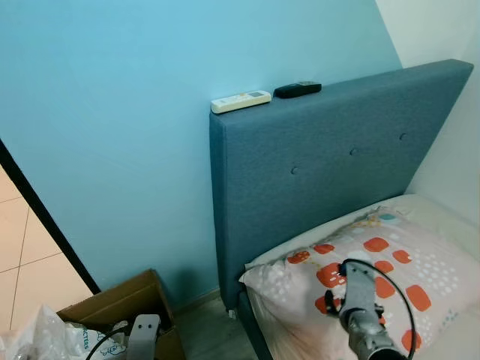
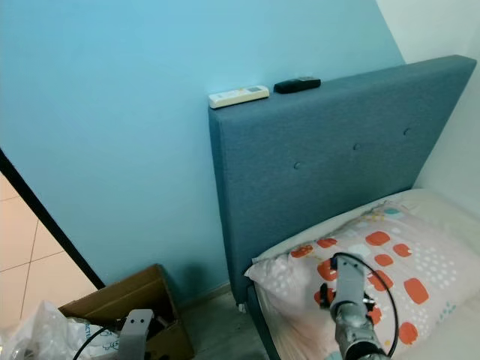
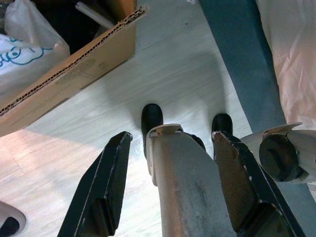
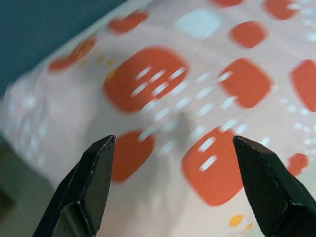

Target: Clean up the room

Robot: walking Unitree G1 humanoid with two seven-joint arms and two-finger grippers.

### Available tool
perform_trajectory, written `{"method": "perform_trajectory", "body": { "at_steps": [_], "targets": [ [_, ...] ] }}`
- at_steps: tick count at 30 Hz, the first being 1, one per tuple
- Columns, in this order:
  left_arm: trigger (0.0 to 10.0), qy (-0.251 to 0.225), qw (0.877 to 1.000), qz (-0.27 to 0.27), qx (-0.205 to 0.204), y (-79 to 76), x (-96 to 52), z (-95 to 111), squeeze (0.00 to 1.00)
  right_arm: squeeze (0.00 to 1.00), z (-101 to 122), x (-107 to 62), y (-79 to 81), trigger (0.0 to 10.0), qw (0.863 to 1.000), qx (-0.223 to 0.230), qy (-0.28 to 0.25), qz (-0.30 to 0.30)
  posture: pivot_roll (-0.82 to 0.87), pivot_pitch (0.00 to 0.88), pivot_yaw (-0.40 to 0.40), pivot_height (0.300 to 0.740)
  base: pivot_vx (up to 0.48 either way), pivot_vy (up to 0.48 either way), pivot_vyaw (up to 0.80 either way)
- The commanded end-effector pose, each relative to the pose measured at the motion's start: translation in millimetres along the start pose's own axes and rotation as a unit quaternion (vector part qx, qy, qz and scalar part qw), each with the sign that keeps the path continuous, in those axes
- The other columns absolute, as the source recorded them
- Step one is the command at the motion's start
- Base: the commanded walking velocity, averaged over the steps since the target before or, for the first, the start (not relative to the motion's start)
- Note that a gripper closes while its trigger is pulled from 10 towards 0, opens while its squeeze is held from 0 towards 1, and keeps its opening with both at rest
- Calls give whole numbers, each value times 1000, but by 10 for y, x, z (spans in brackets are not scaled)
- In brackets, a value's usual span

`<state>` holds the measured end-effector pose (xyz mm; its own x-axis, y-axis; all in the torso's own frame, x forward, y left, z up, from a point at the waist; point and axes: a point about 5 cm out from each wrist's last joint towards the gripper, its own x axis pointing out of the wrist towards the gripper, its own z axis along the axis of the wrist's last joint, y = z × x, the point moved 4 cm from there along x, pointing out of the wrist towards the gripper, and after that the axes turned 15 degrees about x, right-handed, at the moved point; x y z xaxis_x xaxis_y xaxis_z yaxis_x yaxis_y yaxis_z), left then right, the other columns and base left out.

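Observation:
A pillow (image 1: 409,259) with orange squares lies at the head of the bed, against a blue-grey headboard (image 1: 315,172). On top of the headboard rest a white remote (image 1: 241,100) and a black remote (image 1: 297,89). My right arm (image 1: 358,304) reaches over the pillow. In the right wrist view my right gripper (image 4: 174,144) is open just above the pillow (image 4: 163,89), with nothing between its fingers. My left gripper (image 3: 172,137) is open and empty, hanging low and pointing down at the wooden floor (image 3: 163,64) and my own leg.
An open cardboard box (image 1: 120,304) stands on the floor left of the bed, with a white plastic bag (image 1: 52,337) in it. The blue wall runs behind it. A dark door edge and a tiled floor (image 1: 30,262) lie at the left.

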<state>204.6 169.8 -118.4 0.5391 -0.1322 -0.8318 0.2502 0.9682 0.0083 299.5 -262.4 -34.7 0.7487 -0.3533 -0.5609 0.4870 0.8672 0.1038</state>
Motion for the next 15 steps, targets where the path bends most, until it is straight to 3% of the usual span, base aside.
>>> {"method": "perform_trajectory", "body": {
  "at_steps": [1,9,10,13,14,15],
  "targets": [
    [10000,-6,1000,7,-1,76,-12,22,0,0,108,16,-5,10000,1000,24,-18,-4,-34,9,7,664,0,0,0],
    [10000,-37,999,9,-5,96,5,212,0,0,382,56,-14,10000,997,51,-51,-5,-31,13,2,644,0,0,0],
    [10000,-67,998,13,-14,138,9,407,0,0,445,64,-67,10000,997,55,-57,-17,-25,17,1,634,0,0,0],
    [10000,-75,997,14,-16,148,9,451,0,0,456,65,-80,10000,997,55,-58,-20,-25,18,2,629,0,0,0],
    [10000,-90,996,15,-19,173,6,552,0,0,469,67,-146,10000,996,51,-58,-37,-26,19,3,624,0,0,0],
    [10000,-122,992,16,-21,213,-6,760,0,0,500,65,-325,10000,994,36,-57,-81,-25,21,4,614,0,0,0]
  ]
}}
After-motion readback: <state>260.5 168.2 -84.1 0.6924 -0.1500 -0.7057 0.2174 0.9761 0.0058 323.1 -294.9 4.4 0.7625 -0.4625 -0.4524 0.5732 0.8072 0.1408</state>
